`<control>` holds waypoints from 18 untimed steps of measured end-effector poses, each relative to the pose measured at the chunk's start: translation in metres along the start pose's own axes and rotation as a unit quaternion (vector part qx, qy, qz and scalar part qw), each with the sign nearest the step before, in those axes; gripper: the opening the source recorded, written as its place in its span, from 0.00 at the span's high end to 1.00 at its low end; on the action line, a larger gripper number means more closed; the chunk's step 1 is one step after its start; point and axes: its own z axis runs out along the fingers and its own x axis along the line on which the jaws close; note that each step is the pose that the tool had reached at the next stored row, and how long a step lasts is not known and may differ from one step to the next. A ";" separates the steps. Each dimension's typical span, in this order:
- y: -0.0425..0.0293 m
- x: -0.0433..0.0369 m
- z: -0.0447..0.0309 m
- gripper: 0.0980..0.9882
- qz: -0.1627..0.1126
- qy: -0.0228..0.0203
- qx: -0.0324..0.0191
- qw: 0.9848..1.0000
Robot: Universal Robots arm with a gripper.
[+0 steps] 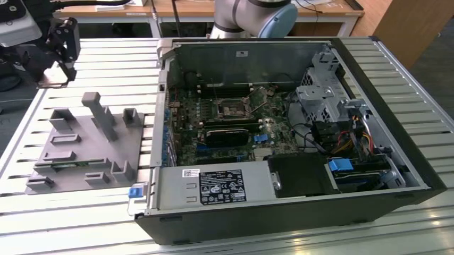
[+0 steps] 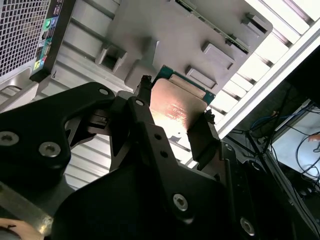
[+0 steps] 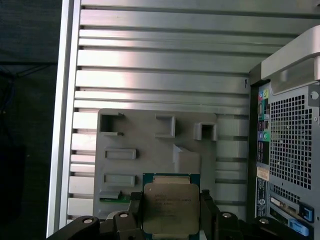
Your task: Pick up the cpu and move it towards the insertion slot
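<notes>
In both wrist views my gripper (image 3: 171, 212) (image 2: 175, 117) is shut on the cpu (image 3: 170, 197) (image 2: 176, 102), a flat square chip with a metal top and green rim, one black finger on each side. It is lifted above the grey plastic fixture (image 3: 150, 145). In the exterior view the gripper (image 1: 58, 74) hangs at the far left, beyond the fixture (image 1: 85, 143), with the cpu (image 1: 52, 81) at its tip. The insertion slot (image 1: 233, 108), a square socket with a metal frame, lies on the motherboard inside the open computer case (image 1: 397, 106), well to the exterior view's right of the gripper.
The case wall (image 1: 165, 90) rises between the fixture and the motherboard. Upright posts (image 1: 95, 109) stand on the fixture, and a green memory stick (image 1: 71, 166) rests in it. The slatted metal table (image 1: 106, 58) ends close to the gripper. The arm's base (image 1: 248, 16) stands behind the case.
</notes>
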 end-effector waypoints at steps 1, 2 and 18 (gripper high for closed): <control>0.0000 -0.0015 -0.0001 0.50 0.000 0.000 0.000 1.000; -0.0001 -0.0030 0.0000 0.50 0.000 0.000 0.000 1.000; -0.0008 -0.0329 -0.0003 0.50 0.000 0.000 0.000 1.000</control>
